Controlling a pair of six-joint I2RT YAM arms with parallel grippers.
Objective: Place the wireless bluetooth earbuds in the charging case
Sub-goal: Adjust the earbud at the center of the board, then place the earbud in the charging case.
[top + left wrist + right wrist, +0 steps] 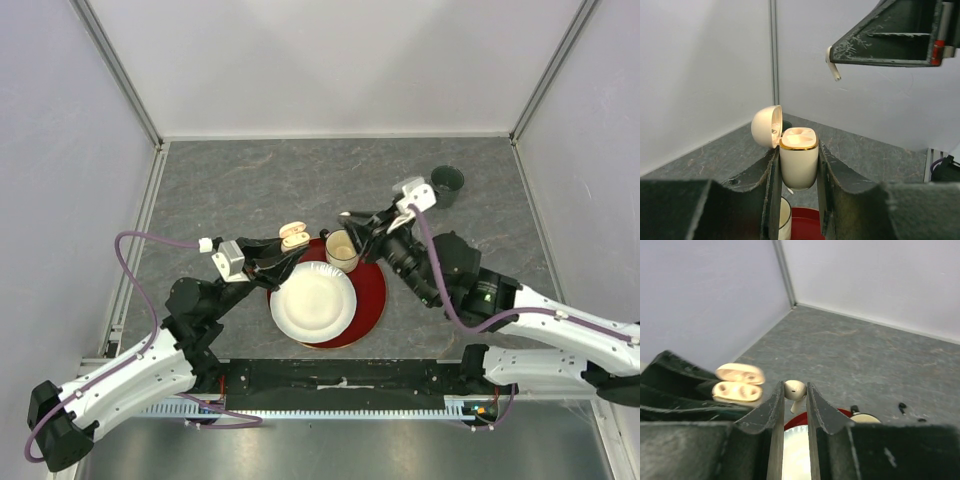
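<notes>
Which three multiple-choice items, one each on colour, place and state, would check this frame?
1. The earbud in the right gripper is:
A white
B black
C red

2. The charging case is held:
A in the right gripper too
B in the left gripper
C in neither gripper

3. The case's lid is:
A shut
B open
C taken off

Answers:
1 A: the right wrist view shows a white earbud pinched between the fingers.
2 B: the left wrist view shows the case standing upright, clamped between the left fingers.
3 B: the lid is swung back on its hinge, and the two wells inside show.
</notes>
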